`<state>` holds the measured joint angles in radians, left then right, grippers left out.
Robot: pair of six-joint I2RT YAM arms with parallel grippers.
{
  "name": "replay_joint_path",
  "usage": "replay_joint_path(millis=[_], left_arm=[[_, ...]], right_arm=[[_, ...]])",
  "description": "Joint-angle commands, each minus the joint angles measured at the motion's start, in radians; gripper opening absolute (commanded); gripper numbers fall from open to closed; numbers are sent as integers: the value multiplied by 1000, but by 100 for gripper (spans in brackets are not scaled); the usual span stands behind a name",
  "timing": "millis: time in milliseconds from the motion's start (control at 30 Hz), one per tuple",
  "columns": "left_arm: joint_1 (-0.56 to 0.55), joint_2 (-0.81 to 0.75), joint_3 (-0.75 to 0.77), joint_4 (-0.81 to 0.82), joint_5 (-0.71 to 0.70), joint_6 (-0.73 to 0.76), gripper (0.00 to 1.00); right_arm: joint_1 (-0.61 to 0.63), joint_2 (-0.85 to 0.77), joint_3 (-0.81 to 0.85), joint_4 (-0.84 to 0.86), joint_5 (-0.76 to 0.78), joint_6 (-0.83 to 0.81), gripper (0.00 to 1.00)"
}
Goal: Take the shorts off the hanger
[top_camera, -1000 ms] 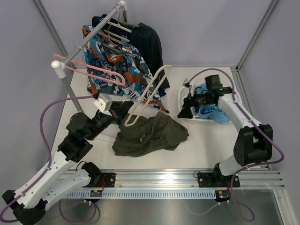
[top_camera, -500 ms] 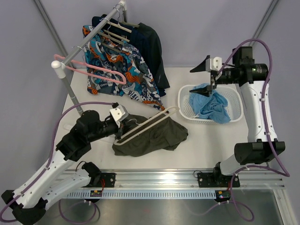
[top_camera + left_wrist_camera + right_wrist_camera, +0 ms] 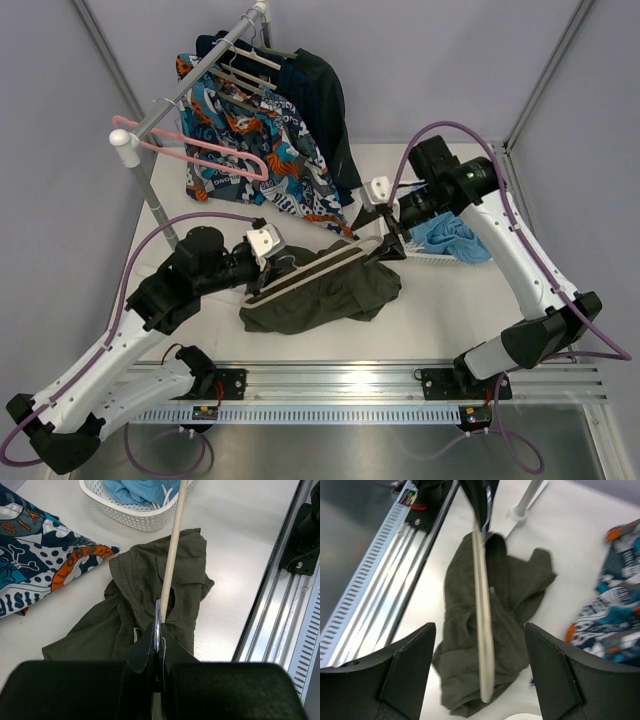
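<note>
The olive shorts lie crumpled on the white table, off the cream hanger. The hanger lies slanted just above them. My left gripper is shut on the hanger's metal hook. In the left wrist view the hanger runs away from me over the shorts. My right gripper is open and empty at the hanger's far end. In the right wrist view its jaws stand wide on either side of the hanger, above the shorts.
A clothes rack at the back left holds a pink hanger, patterned shorts and dark garments. A white basket with blue cloth stands right of the shorts. The rail runs along the near edge.
My right arm has swung from above the basket to the hanger's far end, still open. My left gripper has laid the hanger flatter over the shorts.
</note>
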<state>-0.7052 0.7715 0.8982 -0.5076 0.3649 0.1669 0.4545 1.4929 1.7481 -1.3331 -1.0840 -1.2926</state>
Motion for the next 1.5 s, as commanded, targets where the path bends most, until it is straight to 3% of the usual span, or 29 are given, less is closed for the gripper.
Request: replay_joint_path(millis=[0, 133, 233, 267, 367, 400, 533, 633, 667, 700, 800, 900, 1000, 1200, 1333, 1467], left_arm=[[0, 5, 61, 38, 11, 25, 0], [0, 2, 64, 37, 12, 22, 0], [0, -1, 65, 38, 8, 20, 0], [0, -3, 67, 43, 8, 20, 0], [0, -6, 64, 50, 5, 16, 0], [0, -6, 62, 53, 2, 13, 0], [0, -15, 53, 81, -10, -9, 0], [0, -46, 39, 138, -66, -55, 32], [0, -60, 35, 159, -84, -69, 47], [0, -76, 30, 178, -130, -84, 71], [0, -164, 10, 257, -226, -118, 91], [0, -257, -8, 297, -329, -133, 98], [0, -334, -27, 267, -406, -139, 99], [0, -443, -65, 127, -480, -246, 99], [0, -531, -102, 89, -507, -320, 99], [0, -609, -122, 55, -529, -375, 99]], right_arm=[[48, -34, -85, -143, 125, 119, 78], [69, -40, -121, -51, 183, 171, 75], [78, -19, -117, -52, 202, 168, 60], [78, -8, -116, -54, 202, 168, 45], [78, 3, -101, -60, 190, 170, 19], [78, 3, -99, -57, 187, 174, 0], [78, -6, -94, -41, 187, 182, 0], [76, -19, -96, -41, 199, 177, 0], [73, -29, -99, -38, 200, 182, 0], [59, -36, -105, -35, 202, 185, 0], [-9, -46, -104, -6, 185, 229, 0], [-123, -42, -85, 47, 159, 317, 0], [-178, -33, -67, 110, 142, 415, 0], [-183, -14, -53, 347, 217, 662, 0], [-177, 16, -33, 563, 347, 968, 0], [-149, 90, 83, 621, 348, 1066, 0]])
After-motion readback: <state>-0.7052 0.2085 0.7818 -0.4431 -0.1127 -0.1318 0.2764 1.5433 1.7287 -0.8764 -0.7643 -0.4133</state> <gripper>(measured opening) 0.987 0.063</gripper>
